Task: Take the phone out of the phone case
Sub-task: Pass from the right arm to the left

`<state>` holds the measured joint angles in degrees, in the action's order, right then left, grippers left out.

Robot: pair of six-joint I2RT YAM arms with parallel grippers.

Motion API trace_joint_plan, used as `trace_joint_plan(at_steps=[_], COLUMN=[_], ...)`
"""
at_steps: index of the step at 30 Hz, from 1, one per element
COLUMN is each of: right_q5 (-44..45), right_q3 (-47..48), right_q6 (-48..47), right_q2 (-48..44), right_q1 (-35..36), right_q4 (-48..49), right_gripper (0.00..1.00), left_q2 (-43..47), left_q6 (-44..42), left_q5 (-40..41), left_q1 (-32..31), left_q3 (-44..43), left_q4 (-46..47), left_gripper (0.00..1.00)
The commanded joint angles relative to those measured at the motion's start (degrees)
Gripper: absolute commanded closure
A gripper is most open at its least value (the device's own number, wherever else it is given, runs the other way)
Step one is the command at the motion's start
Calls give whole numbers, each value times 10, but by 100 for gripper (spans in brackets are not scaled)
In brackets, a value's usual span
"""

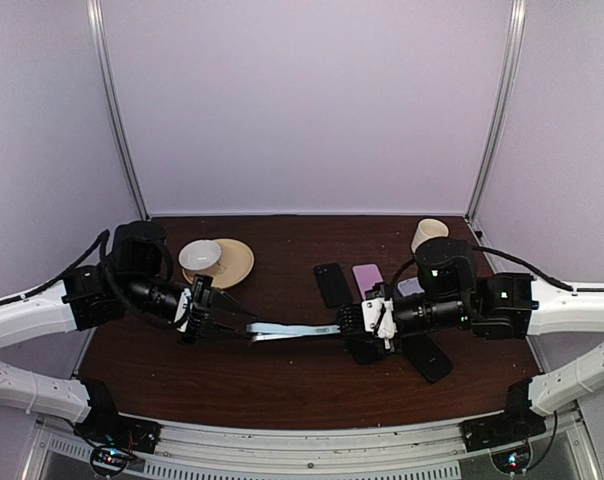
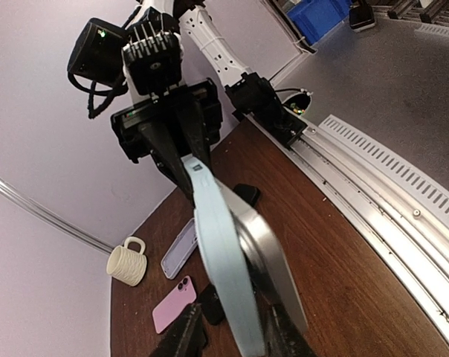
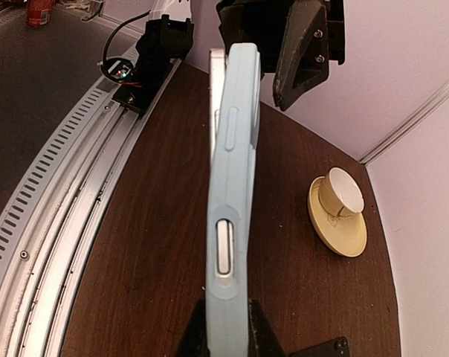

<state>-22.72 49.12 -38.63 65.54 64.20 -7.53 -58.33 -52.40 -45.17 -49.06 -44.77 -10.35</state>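
Note:
A light blue phone case with a silver phone in it hangs above the table between my two grippers. My right gripper is shut on its right end. In the right wrist view the case stands edge-on, with both fingers of the right gripper pressed to it. My left gripper is at the other end. In the left wrist view the phone's silver edge bulges away from the blue case. The left gripper straddles them, with one finger standing apart from the case.
A white cup on a tan saucer stands at the back left. A cream mug stands at the back right. A black phone, a pink phone, a lavender empty case and a black slab lie on the table near the right arm.

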Motion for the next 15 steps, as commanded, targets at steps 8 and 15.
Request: trace_joint_plan(at_steps=[8,15], right_q5=[-60,68], right_q3=[47,6], right_q6=[26,6], right_q2=[16,-29], right_q1=[2,-16], right_q4=[92,88], right_gripper=[100,100], left_q2=[-8,28], left_q6=[4,-41], left_q5=[53,155], left_q1=[3,4], left_q3=[0,17], left_q4=[34,33], left_gripper=[73,54])
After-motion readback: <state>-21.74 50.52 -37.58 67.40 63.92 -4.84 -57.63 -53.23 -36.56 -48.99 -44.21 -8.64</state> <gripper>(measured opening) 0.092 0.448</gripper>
